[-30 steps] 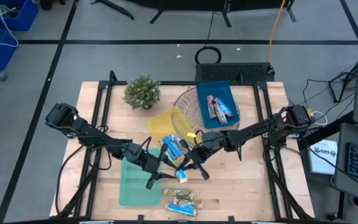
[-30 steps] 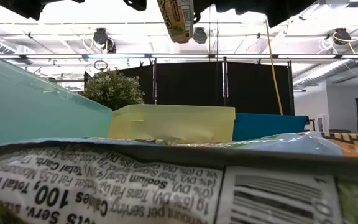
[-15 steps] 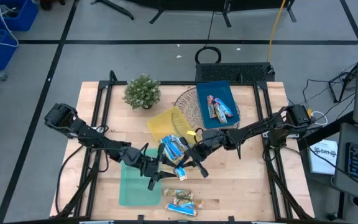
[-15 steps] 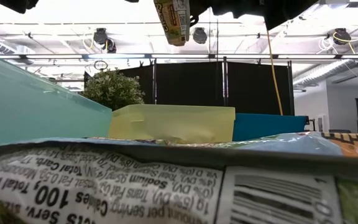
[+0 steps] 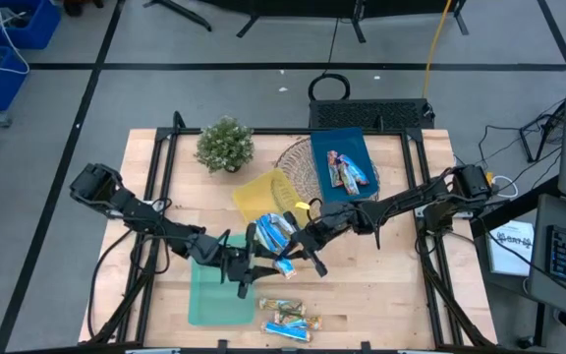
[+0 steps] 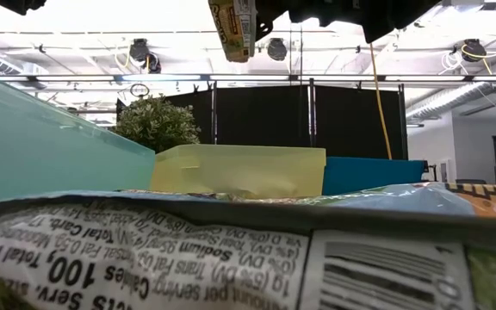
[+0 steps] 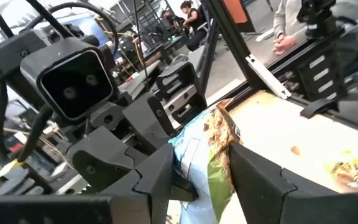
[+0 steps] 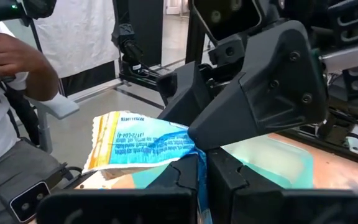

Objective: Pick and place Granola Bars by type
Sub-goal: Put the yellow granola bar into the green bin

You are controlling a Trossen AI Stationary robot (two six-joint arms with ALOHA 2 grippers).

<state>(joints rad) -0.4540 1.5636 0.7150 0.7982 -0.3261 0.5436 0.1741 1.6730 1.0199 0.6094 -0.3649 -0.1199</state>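
Above the middle of the wooden table [image 5: 381, 295], between the yellow tray [image 5: 263, 197] and the green tray [image 5: 209, 290], both arms are meeting over a single blue-and-white granola bar [image 5: 275, 234] held clear of the tabletop. The left gripper [image 5: 252, 254] is closing its fingers partway around the bar's crinkled wrapper, seen in the left wrist view as a blue and green packet [image 7: 207, 158] wedged between the two dark fingers. The right gripper [image 5: 298, 251] is pinching fully closed on the wrapper's other end, where the right wrist view shows the blue-printed foil [image 8: 142, 146] trapped at its fingertips. This looks like a hand-over in mid-air, or a two-handed straightening of the packet. To do it well, one gripper should be letting go only once the other has a firm hold on the body of the bar rather than on the loose crimped seal, since the slick foil could slip or tear under opposing pull. A few bars [image 5: 347, 169] in mixed wrappers are already lying in the blue tray [image 5: 322, 172] at the far side, which appears the likely destination. Several more bars [image 5: 288, 320] are waiting on the table near the front edge, beside the green tray.
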